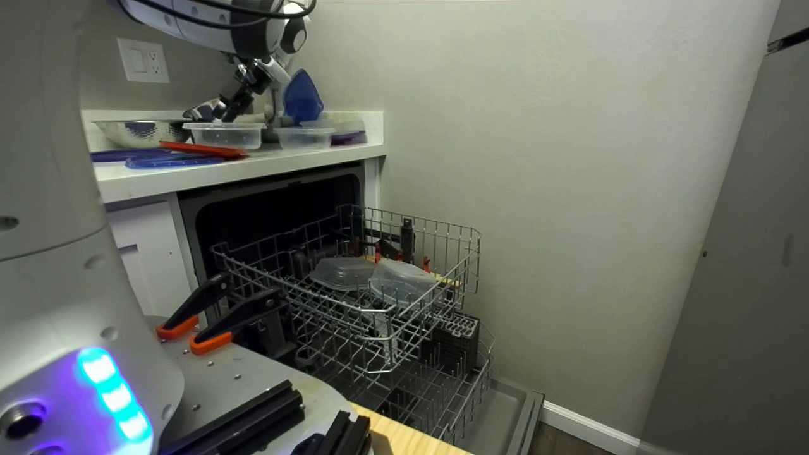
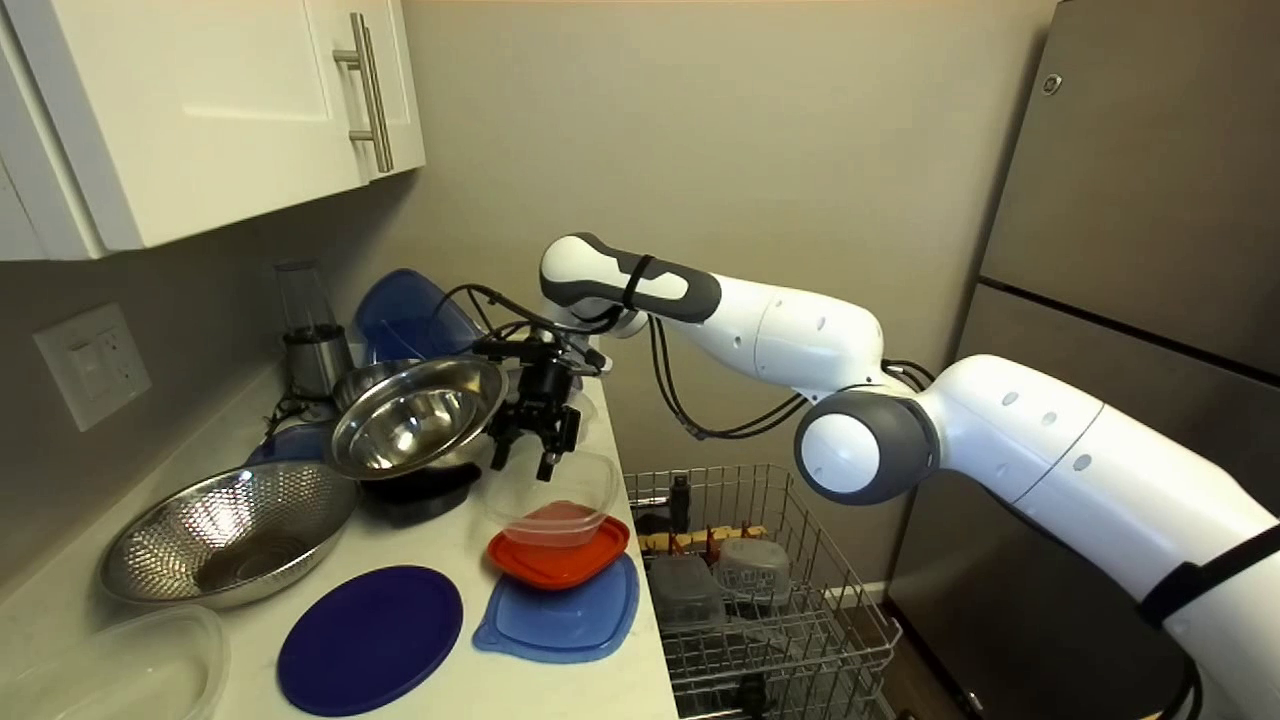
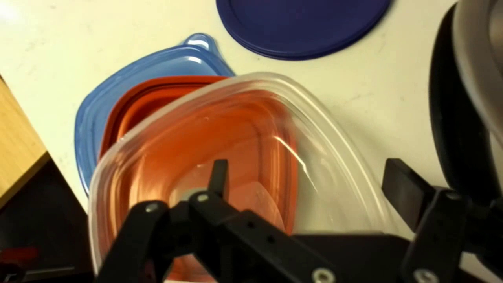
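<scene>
Hand is wide, pointing down at a clear container on the worktop. One finger is over the container's inside, the other outside the rim, wall running between them. Can't tell if either touches. Container sits partly over a red lid, whose colour shows through the plastic in the wrist view. Red lid overlaps a light-blue lid. Dark-blue round lid lies flat near those, apart from both. Beside the hand in an exterior view: shiny metal bowl, tilted, above a black bowl. Dimpled metal bowl next to them. Second clear tub just beside the container, upright blue piece behind it. Below the worktop, dishwasher rack is out, two clear plastic pieces in it.
</scene>
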